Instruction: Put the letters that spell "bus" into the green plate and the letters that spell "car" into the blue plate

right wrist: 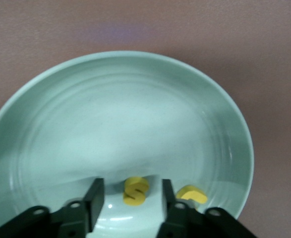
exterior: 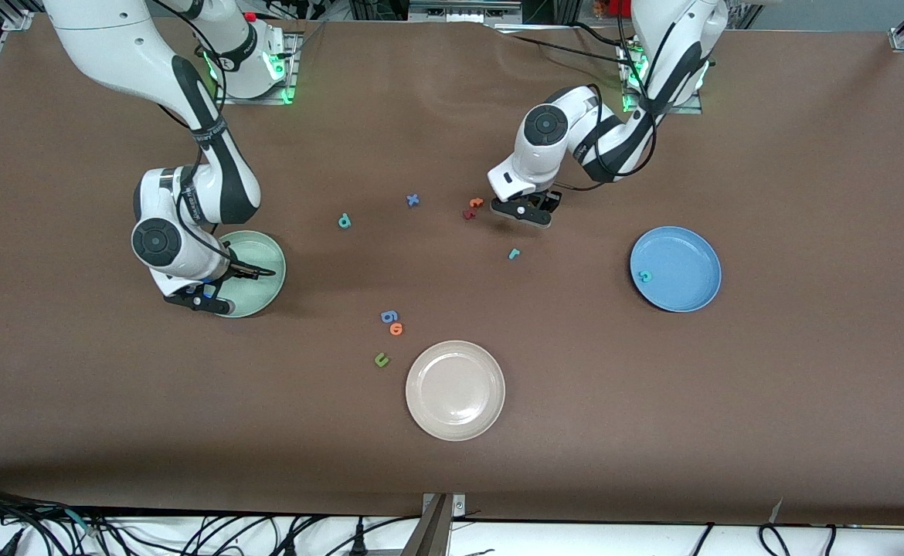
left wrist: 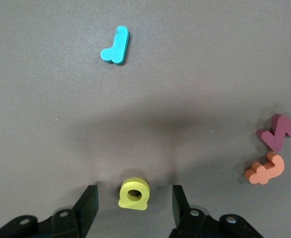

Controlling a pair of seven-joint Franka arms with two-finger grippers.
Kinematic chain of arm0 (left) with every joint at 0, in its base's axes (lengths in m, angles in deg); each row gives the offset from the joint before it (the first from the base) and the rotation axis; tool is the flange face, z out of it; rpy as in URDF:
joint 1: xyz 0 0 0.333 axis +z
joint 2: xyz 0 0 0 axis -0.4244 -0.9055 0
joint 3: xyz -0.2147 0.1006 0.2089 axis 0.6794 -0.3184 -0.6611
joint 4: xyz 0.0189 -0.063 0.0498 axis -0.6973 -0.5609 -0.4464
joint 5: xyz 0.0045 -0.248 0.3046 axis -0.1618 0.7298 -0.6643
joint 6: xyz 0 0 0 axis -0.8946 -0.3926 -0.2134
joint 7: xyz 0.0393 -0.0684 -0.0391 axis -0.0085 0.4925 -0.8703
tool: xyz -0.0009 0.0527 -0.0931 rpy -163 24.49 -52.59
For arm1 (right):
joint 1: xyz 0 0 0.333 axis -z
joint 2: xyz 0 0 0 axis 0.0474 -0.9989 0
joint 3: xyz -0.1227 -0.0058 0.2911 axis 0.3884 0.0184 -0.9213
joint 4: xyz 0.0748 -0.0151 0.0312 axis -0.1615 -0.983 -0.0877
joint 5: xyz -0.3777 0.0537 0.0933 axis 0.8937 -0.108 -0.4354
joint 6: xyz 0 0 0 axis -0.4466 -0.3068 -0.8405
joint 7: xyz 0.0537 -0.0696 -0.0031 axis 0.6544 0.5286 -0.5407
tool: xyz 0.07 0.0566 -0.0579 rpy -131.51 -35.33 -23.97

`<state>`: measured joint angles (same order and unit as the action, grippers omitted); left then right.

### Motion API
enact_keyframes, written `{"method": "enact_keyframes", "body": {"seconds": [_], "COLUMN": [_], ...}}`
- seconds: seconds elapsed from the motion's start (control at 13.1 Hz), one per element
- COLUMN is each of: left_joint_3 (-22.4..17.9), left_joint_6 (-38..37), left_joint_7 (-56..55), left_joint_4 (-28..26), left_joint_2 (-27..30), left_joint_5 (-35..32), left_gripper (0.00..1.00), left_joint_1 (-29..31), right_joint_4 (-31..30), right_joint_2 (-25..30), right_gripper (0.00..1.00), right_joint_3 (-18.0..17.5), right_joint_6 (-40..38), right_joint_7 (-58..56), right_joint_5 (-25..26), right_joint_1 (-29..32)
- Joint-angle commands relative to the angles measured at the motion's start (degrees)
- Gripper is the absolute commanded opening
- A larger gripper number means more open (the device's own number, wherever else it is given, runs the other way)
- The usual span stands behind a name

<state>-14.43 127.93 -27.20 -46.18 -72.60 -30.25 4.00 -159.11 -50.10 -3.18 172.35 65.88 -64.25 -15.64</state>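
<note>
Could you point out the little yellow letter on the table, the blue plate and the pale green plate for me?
yellow "a" [left wrist: 134, 194]: left wrist view, on its ring.
blue plate [exterior: 688, 255]: front view, bare part of its floor.
green plate [right wrist: 125, 124]: right wrist view, bare part of its floor.

Leftover bits on your brown table [exterior: 807, 401]

You've got a cream plate [exterior: 455, 390] nearest the front camera, with an olive "u" [exterior: 381, 359] beside it and a blue "g" [exterior: 389, 316] touching an orange letter [exterior: 396, 329] just farther back. Farther still there's a blue "x" [exterior: 412, 200], plus an orange "t" [exterior: 476, 203] right against a dark red letter [exterior: 468, 214].
</note>
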Motion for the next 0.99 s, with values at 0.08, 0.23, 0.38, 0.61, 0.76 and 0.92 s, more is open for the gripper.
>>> {"method": "enact_keyframes", "body": {"seconds": [0.08,0.23,0.38,0.61,0.76,0.92], "left_joint_3": [-0.2,-0.2,-0.2,-0.2,-0.2,-0.2], "left_joint_6": [-0.7,-0.7,-0.6,-0.5,-0.5,-0.5], "left_joint_7": [-0.4,-0.5,-0.5,-0.5,-0.5,-0.5], "left_joint_4": [-0.3,-0.3,-0.3,-0.3,-0.3,-0.3], "left_joint_2": [0.3,-0.1,-0.6,-0.8,-0.8,-0.8], "left_joint_5": [0.8,0.8,0.8,0.7,0.7,0.7], "left_gripper": [0.65,0.60,0.59,0.49,0.40,0.34], "left_joint_1": [-0.5,-0.5,-0.5,-0.5,-0.5,-0.5], "right_joint_4": [0.7,0.7,0.7,0.0,-1.5,-4.9], "right_joint_2": [8.2,10.0,9.3,5.2,3.2,3.6], "right_gripper": [0.90,0.91,0.91,0.91,0.90,0.90], "right_joint_3": [-5.3,-10.4,-15.0,-19.5,-21.2,-21.7], "right_joint_6": [-11.0,-12.4,-10.1,-2.3,2.7,6.7], "right_joint_7": [8.7,18.9,28.7,41.2,48.1,52.0], "right_joint_5": [-0.8,-0.8,-0.8,-0.8,-0.8,-0.8], "right_joint_1": [-0.3,-0.3,-0.3,-0.5,-0.5,-0.5]}}
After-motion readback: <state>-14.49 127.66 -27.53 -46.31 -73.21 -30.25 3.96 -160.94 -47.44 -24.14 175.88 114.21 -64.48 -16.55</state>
